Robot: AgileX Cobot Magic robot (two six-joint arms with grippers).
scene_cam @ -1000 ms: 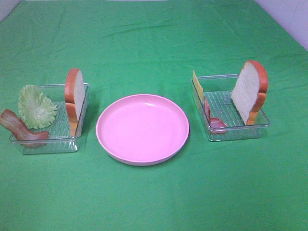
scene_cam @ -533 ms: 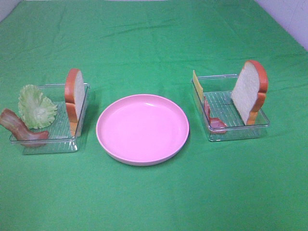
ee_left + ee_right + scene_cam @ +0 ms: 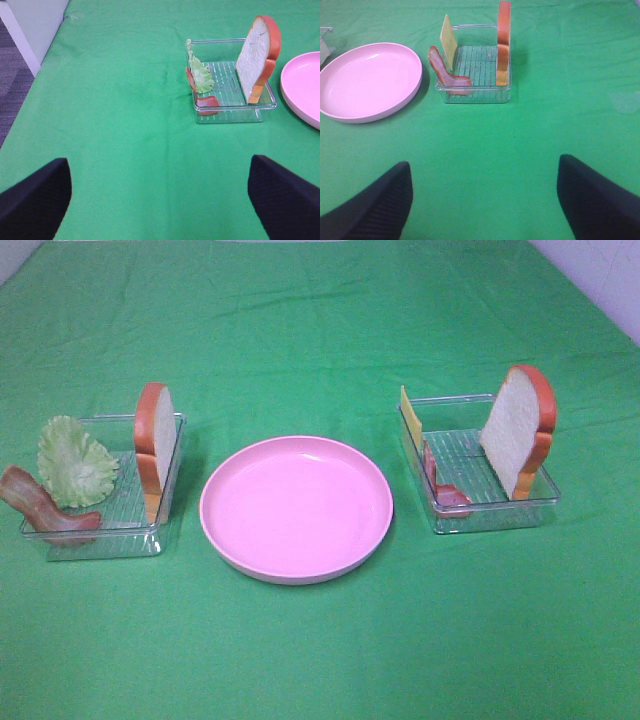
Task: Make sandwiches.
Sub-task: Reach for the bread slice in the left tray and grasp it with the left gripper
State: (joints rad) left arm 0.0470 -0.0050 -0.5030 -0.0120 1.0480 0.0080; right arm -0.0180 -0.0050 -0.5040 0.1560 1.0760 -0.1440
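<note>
On the green-covered desk [image 3: 320,320], seen from the high camera, a pink plate [image 3: 296,508] sits in the middle between two clear trays, apart from both. The left tray [image 3: 90,537] holds the left bread slice [image 3: 156,440] standing on edge against its plate-side wall, and the lettuce leaf [image 3: 75,462] and the left bacon strip [image 3: 40,505] lean at its outer side. The right tray [image 3: 495,512] holds the right bread slice [image 3: 518,430] tilted at its outer side, with the cheese slice [image 3: 410,418] and the right bacon strip [image 3: 445,490] propped along the wall nearest the plate. In the left wrist view, the left end effector [image 3: 160,200] is spread wide and has nothing between its dark fingers [image 3: 37,200]. It hangs above bare cloth well short of the left tray [image 3: 235,112], where bread, lettuce and bacon stand. In the right wrist view, the right end effector [image 3: 485,200] is likewise spread wide with nothing in it, its fingers [image 3: 600,200] over bare cloth. The right tray [image 3: 475,95] lies ahead of it, and the plate [image 3: 370,80] sits just beside that tray.
</note>
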